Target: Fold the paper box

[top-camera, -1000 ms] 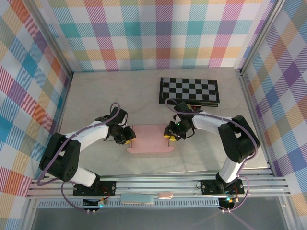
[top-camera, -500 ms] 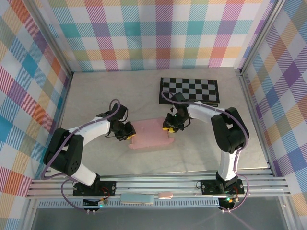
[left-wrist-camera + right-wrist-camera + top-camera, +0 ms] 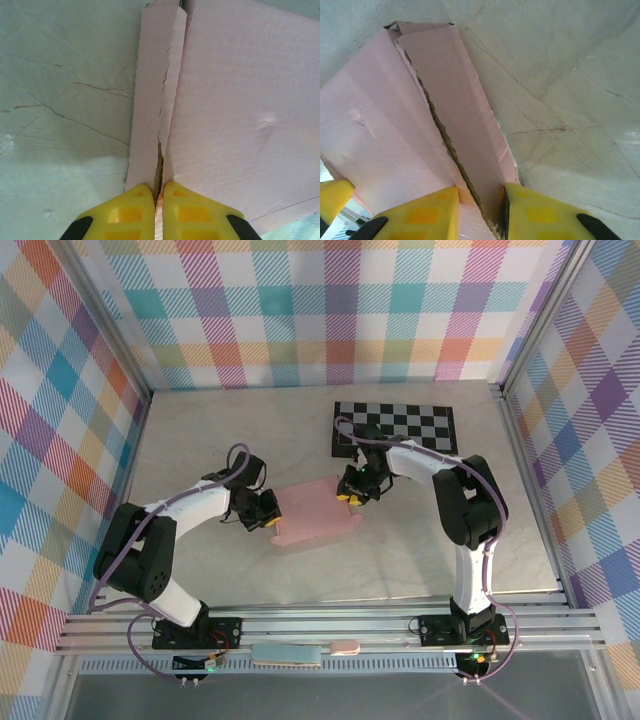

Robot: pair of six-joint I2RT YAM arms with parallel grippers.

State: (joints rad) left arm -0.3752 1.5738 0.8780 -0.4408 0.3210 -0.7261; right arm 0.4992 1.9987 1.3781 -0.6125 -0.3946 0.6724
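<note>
Room first: box (image 3: 315,510) sits mid-table (image 3: 190,450), skewed, its right end nearer the back. There's open surface to the left, behind the left arm & along the near side down to the alu rail (image 3: 330,625). It's tighter on the right: board (image 3: 395,427) lies just beyond the right gripper (image 3: 350,493), can't tell if they touch. Plaid walls (image 3: 300,310) close in at the back & both sides

Materials: table is pale grey, stone-look w/ thin crack-like veins in both wrist views. Board is flat, rectangular, black-and-grey chequered. Fingers (image 3: 130,215) are yellow plastic w/ black bases

Box is pale pink thin card, matte, faintly ribbed, w/ a small dent (image 3: 265,121) on the big panel. Each short end has a narrow strip folded up, ragged fuzzy edge along the fold

Left gripper (image 3: 268,515) is at the box's left end, fingers pinched almost together w/ the card edge between the pads. I read the right gripper as not clamped: slightly open, one finger either side of the folded strip at the right end
</note>
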